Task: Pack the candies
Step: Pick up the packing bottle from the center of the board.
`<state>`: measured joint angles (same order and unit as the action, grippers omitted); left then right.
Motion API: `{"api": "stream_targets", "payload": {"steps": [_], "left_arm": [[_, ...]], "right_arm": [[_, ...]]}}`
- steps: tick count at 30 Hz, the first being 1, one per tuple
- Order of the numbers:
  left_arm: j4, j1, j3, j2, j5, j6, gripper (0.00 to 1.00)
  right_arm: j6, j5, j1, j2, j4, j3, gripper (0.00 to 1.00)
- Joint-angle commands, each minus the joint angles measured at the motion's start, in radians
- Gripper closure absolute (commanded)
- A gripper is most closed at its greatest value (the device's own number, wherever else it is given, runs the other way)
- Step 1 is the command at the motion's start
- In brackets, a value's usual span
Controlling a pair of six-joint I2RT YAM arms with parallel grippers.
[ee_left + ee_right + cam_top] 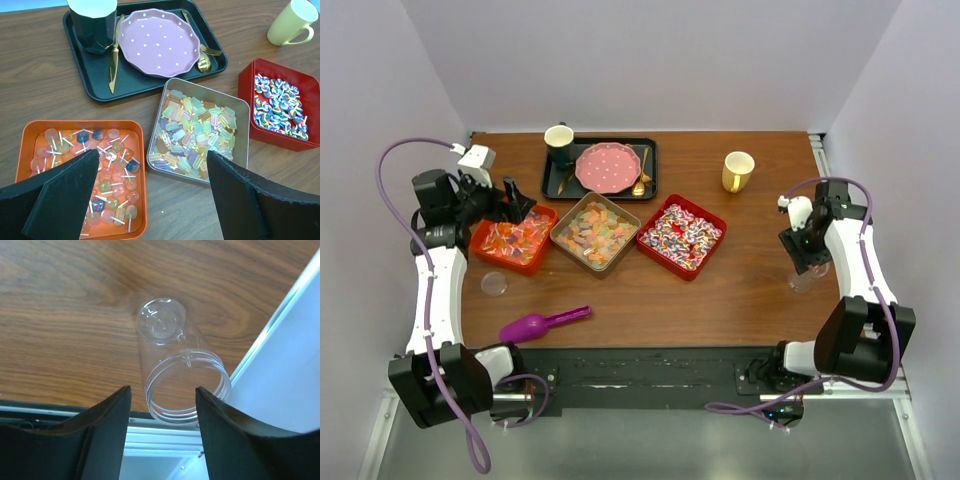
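Observation:
The candies lie in three containers: lollipop pieces in an orange tray (510,241) (82,165), pastel pieces in a metal tin (595,232) (200,132), swirled pieces in a red tray (680,236) (280,105). My left gripper (515,202) (152,155) hangs open above the orange tray, holding nothing. At the table's right edge stands a clear empty jar (803,281) (172,355), mouth up. My right gripper (808,262) (162,390) straddles its rim, a gap showing at the left finger.
A black tray (553,186) at the back holds a pink dotted plate (610,167), a dark cup (559,145) and gold cutlery. A yellow mug (738,171) stands to the right of it. A purple scoop (540,323) and a clear lid (494,284) lie near the front left.

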<state>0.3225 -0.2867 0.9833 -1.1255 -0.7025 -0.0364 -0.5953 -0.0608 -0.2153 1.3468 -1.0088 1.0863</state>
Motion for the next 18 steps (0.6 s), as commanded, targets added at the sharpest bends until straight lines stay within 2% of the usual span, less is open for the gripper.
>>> {"api": "stream_targets", "payload": {"steps": [1,5,9,14,18], "left_arm": [[-0.028,-0.003,-0.008,-0.011,0.001,0.007,0.07],[-0.023,-0.003,-0.003,-0.017,0.006,0.004,0.07],[-0.020,-0.005,0.008,-0.028,0.001,-0.002,0.07],[-0.033,-0.003,0.012,-0.042,0.003,-0.005,0.08],[-0.033,-0.003,0.008,-0.037,0.000,-0.016,0.08]], "right_arm": [[-0.067,0.021,-0.002,0.008,0.039,-0.031,0.48],[-0.095,0.044,-0.001,-0.009,0.058,-0.065,0.55],[-0.116,0.079,-0.001,-0.029,0.032,-0.077,0.73],[-0.158,0.122,0.005,-0.086,0.001,-0.083,0.82],[-0.167,0.165,0.105,-0.146,-0.083,-0.043,0.89]]}}
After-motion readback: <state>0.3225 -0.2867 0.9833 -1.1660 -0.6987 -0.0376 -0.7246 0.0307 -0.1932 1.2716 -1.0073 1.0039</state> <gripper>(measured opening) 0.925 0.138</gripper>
